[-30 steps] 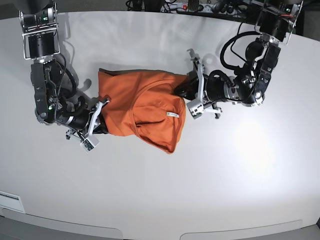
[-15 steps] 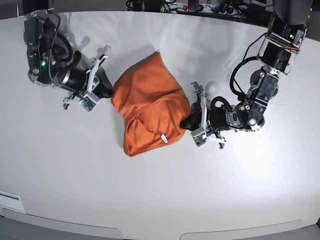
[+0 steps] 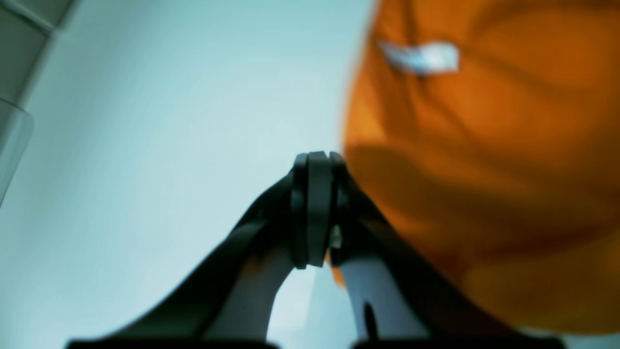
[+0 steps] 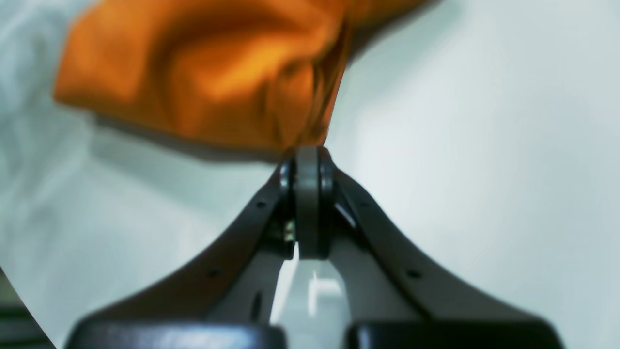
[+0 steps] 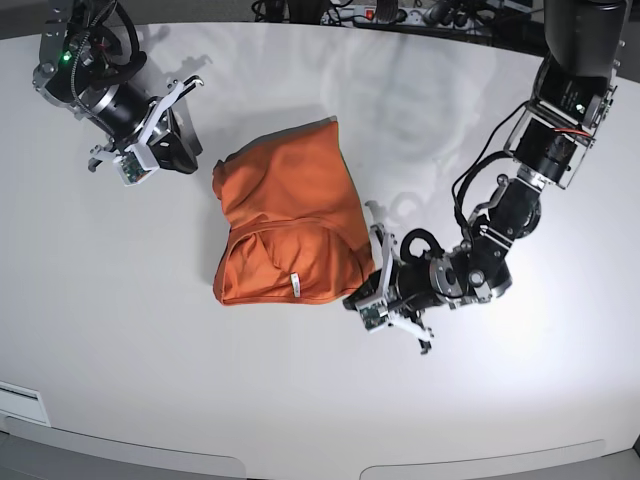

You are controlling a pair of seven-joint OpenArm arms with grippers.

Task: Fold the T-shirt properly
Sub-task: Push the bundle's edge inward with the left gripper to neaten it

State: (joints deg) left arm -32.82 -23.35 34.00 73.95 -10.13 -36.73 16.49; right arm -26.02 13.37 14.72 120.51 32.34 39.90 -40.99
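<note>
The orange T-shirt (image 5: 290, 225) lies bunched in a folded bundle at the table's middle, its white neck tag (image 5: 296, 284) facing up near the front edge. My left gripper (image 5: 356, 298) is at the bundle's front right corner. In the left wrist view this gripper (image 3: 317, 160) is shut, with T-shirt (image 3: 484, 145) cloth behind its fingers, and the tag (image 3: 421, 55) lies beyond. My right gripper (image 5: 198, 158) is just off the bundle's back left corner. Seen from its wrist, this gripper (image 4: 307, 155) is shut, and the T-shirt (image 4: 218, 72) wrinkles converge beyond its tips.
The white table (image 5: 300, 400) stretches wide on all sides of the bundle. Cables and a power strip (image 5: 380, 12) run along the back edge. A small white label (image 5: 20, 405) sits at the front left corner.
The bundle has turned. My left gripper moved forward with its corner, while my right gripper moved back and to the left away from the other corner.
</note>
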